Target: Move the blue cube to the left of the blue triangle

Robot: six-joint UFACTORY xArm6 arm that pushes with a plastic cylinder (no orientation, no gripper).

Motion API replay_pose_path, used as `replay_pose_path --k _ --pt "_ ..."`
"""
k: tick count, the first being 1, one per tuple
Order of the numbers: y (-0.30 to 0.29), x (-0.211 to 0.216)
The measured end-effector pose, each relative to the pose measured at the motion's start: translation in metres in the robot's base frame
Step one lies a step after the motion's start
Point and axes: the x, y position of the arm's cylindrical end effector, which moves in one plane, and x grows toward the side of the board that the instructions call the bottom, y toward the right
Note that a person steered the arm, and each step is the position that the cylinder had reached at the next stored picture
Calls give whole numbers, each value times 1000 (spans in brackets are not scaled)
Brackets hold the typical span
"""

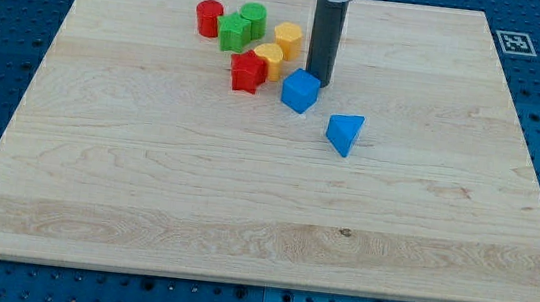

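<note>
The blue cube (pixel 299 91) lies on the wooden board (pixel 245 199), a little above the view's middle. The blue triangle (pixel 344 133) lies to its lower right, a short gap apart. My tip (pixel 317 82) is the lower end of the dark rod, right at the cube's upper right corner, touching it or nearly so.
A cluster lies to the cube's upper left: a red star-shaped block (pixel 247 71), a yellow block (pixel 269 60), a yellow block (pixel 288 39), a green star-shaped block (pixel 233 33), a green cylinder (pixel 253 18), and a red cylinder (pixel 209 18). A printed marker tag (pixel 511 42) sits beyond the board's top right corner.
</note>
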Motion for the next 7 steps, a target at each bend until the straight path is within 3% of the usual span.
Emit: replay_pose_path --k 7 --pt "0 -14"
